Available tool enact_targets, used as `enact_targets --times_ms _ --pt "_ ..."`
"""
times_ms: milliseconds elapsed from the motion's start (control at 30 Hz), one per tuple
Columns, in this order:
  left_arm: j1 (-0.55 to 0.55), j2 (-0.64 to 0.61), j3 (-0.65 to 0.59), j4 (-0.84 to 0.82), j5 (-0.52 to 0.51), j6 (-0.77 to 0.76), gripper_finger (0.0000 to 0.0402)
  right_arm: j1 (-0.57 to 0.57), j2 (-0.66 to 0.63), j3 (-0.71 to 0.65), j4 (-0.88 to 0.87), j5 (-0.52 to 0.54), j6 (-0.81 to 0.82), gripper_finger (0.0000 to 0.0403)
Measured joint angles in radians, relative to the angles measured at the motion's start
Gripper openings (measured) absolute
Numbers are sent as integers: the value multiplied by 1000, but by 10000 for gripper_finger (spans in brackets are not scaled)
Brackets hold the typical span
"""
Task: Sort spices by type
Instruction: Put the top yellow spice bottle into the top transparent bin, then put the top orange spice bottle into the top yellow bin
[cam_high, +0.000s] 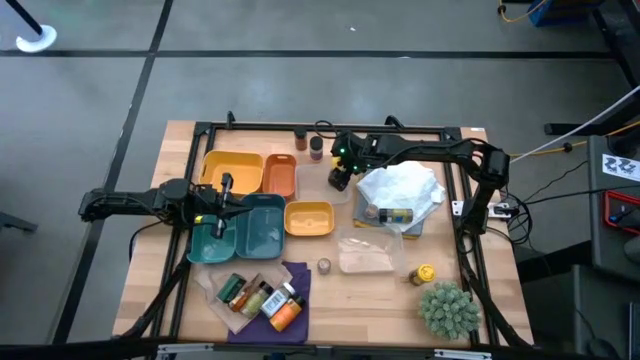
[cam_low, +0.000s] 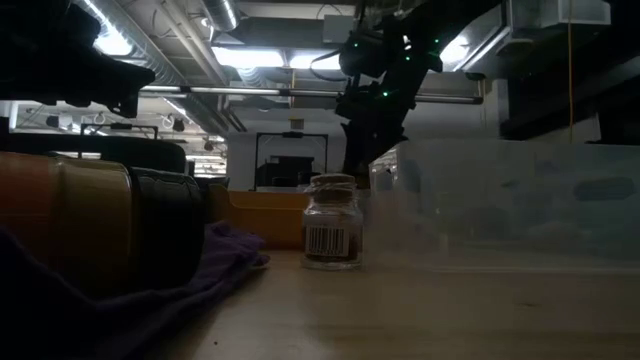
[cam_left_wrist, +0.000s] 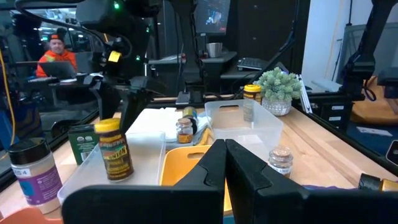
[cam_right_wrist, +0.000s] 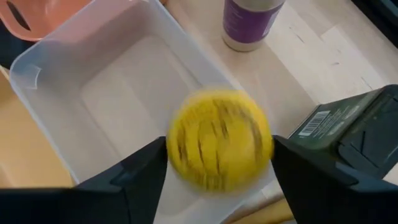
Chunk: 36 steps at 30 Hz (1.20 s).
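One yellow-capped spice jar (cam_right_wrist: 219, 140) sits between the right gripper (cam_right_wrist: 214, 163) fingers, over a clear bin (cam_right_wrist: 93, 93).

The fingers stand spread beside the cap; whether they touch it I cannot tell. The jar looks small, rigid, light and likely slick, so the cap's sides seem the best hold. The left gripper (cam_left_wrist: 224, 163), pressed together, waits over the teal trays (cam_high: 262, 228).

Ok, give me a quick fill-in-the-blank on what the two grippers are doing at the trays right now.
The jar at the right gripper has a ___ cap. Below that jar lies a ___ plastic tray. The left gripper, holding nothing, is ___.
Missing words: yellow; clear; shut.
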<state>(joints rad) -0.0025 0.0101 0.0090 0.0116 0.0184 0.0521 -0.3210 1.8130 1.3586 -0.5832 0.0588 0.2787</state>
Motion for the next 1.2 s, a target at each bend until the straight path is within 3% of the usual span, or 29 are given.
enact_targets --times_ms 467,933,1200 --pt "0 0 0 7 0 0 0 0 0 9 -13 0 0 303" --pt "0 -1 0 112 -5 19 0 0 -1 267 -180 1 -87 303" --pt "2 0 0 262 -237 -45 8 0 -25 394 -300 56 -169 303"
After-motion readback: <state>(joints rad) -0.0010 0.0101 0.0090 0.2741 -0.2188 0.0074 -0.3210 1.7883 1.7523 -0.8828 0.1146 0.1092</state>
